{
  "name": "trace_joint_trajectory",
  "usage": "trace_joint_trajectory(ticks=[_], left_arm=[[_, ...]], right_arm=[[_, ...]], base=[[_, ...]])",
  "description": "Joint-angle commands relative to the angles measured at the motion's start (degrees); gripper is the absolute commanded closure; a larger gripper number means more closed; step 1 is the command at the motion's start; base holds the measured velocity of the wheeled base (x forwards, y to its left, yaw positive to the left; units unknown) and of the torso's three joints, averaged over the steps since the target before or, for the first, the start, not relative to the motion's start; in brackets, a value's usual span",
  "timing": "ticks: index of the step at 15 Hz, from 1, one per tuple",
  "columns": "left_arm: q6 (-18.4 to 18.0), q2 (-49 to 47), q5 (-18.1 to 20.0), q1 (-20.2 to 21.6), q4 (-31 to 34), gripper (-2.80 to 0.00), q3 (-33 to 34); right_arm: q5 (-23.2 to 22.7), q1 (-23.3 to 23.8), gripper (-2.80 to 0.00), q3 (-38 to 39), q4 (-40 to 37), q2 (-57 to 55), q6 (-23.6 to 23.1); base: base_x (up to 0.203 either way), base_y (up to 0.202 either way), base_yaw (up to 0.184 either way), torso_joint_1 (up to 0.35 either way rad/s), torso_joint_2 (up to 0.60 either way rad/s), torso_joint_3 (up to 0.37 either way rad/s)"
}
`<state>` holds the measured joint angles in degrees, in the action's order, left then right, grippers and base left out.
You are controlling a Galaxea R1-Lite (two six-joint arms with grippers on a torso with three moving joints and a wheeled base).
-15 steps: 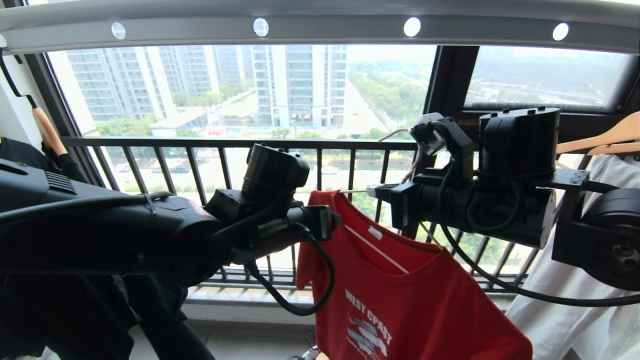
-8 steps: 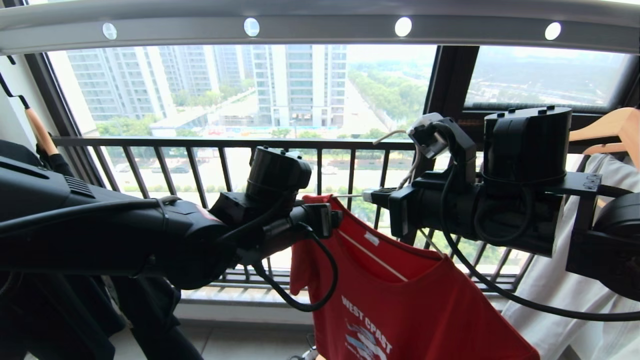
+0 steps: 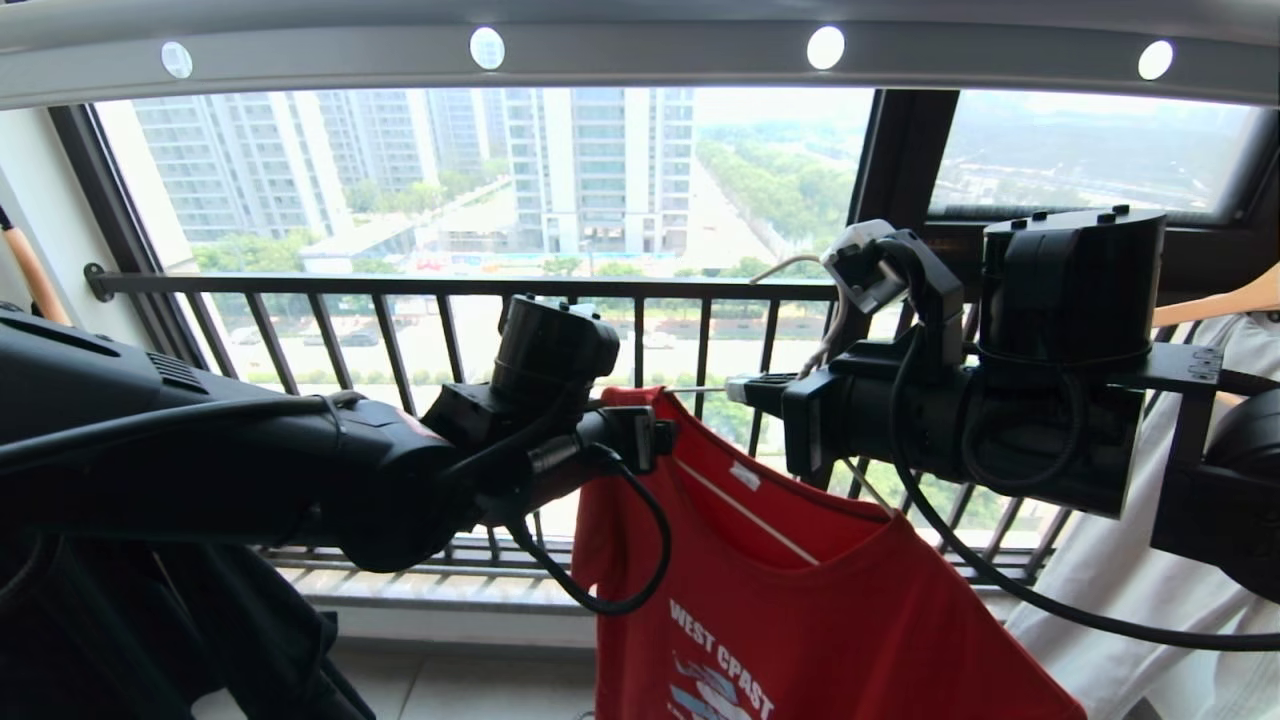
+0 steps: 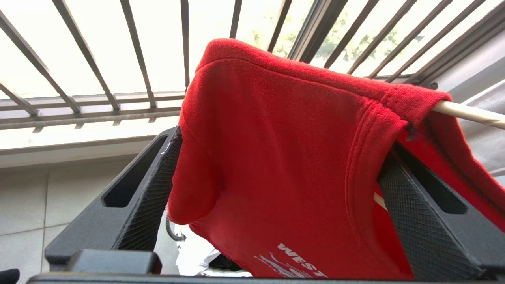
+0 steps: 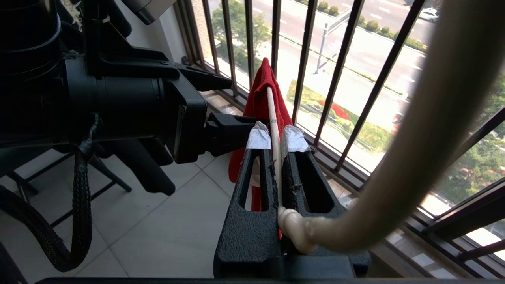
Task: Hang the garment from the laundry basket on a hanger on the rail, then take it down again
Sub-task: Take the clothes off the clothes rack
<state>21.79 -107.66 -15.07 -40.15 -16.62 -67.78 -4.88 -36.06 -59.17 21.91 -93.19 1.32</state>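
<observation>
The red T-shirt garment [image 3: 800, 620] hangs on the thin cream hanger [image 3: 745, 500], held in mid-air below the grey holed rail [image 3: 640, 50]. The hanger's hook [image 3: 790, 265] is apart from the rail. My right gripper [image 5: 276, 136] is shut on the hanger's wire [image 5: 272, 110] just past its twisted neck [image 5: 292, 227]. My left gripper [image 4: 284, 146] is open wide, with the garment's shoulder [image 4: 276, 130] between its fingers [image 4: 150, 189]. A white patch with a black curved piece [image 4: 189, 256] under the sleeve may be the laundry basket; most of it is hidden.
The black balcony railing [image 3: 400, 290] runs right behind the shirt. A white garment [image 3: 1100, 600] on a wooden hanger [image 3: 1210, 300] hangs at the right. Dark cloth [image 3: 150, 640] fills the lower left. Pale floor tiles [image 5: 158, 236] lie below.
The grey rail and the clothes at the sides have shifted a little in the head view, but the camera has not moved. Both grippers and the shirt keep nearly the same places, and the right gripper stays shut on the hanger.
</observation>
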Motion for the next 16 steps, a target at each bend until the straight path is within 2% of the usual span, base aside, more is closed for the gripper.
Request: trace_joint_trajectory(ticks=[1,3,7,8,9,16], left_arm=[[-0.1,0.0,-0.9,0.6,-0.2,-2.8,-0.3],[-0.8,-0.3,-3.5,2.2,-0.2,-2.8,-1.6],[-0.9,-0.2,-3.6,2.8,-0.1,-2.8,-2.0],[-0.9,-0.3,-3.6,2.8,-0.1,-0.67,-2.0],[-0.9,-0.3,-3.6,2.8,-0.1,0.0,-2.0],[-0.8,0.6,-3.6,3.0,-0.2,0.0,-2.0]], right_arm=[[0.0,0.0,0.0,-0.1,0.2,0.1,0.0],[0.0,0.0,0.0,0.0,0.2,-0.2,0.0],[0.0,0.0,0.0,0.0,0.2,-0.3,0.0],[0.0,0.0,0.0,-0.1,0.2,-0.3,0.0],[0.0,0.0,0.0,-0.1,0.3,-0.3,0.0],[0.3,0.1,0.0,-0.2,0.4,-0.5,0.0]], base=[[0.0,0.0,0.0,0.0,0.0,0.0],[0.0,0.0,0.0,0.0,0.0,0.0],[0.0,0.0,0.0,0.0,0.0,0.0],[0.0,0.0,0.0,0.0,0.0,0.0],[0.0,0.0,0.0,0.0,0.0,0.0],[0.0,0.0,0.0,0.0,0.0,0.0]])
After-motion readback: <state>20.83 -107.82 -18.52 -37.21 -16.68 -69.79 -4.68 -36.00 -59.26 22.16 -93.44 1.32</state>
